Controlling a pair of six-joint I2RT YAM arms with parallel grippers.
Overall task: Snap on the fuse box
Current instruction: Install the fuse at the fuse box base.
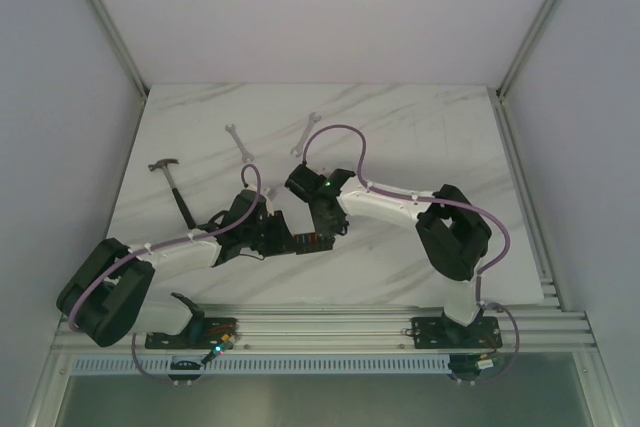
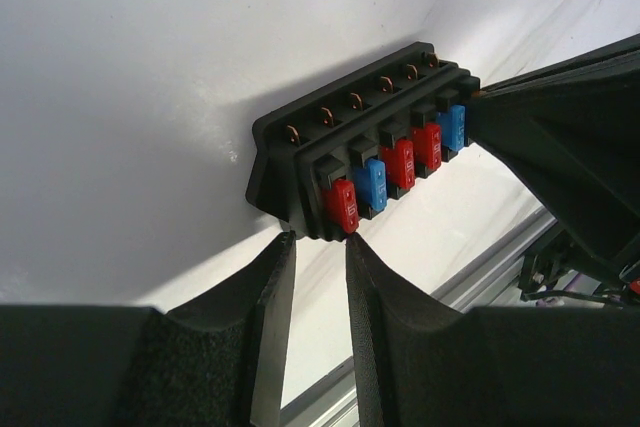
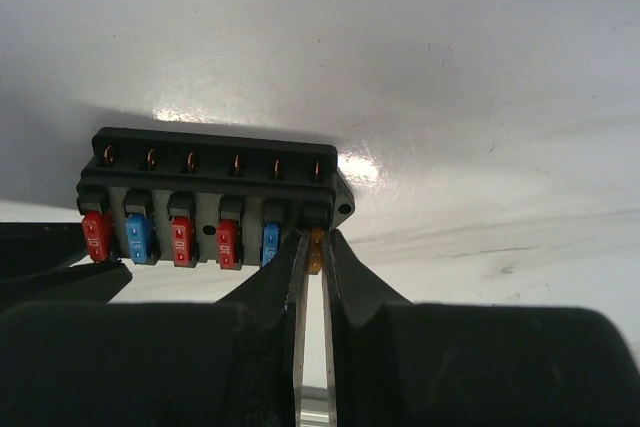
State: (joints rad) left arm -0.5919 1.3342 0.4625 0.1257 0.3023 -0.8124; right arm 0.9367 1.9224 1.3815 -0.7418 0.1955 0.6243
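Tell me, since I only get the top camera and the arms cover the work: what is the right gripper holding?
Observer: The right gripper pinches a small yellow fuse, right at the last slot of the fuse box.
Operator: How many slots are filled?
Observer: The right wrist camera shows five fuses seated, from its left: red, blue, red, red, blue.

surface: white marble-veined table (image 1: 420,137) | walls (image 1: 300,7): plain, pale | near edge: aluminium rail (image 1: 330,325) | light: bright glare patch (image 3: 360,169)
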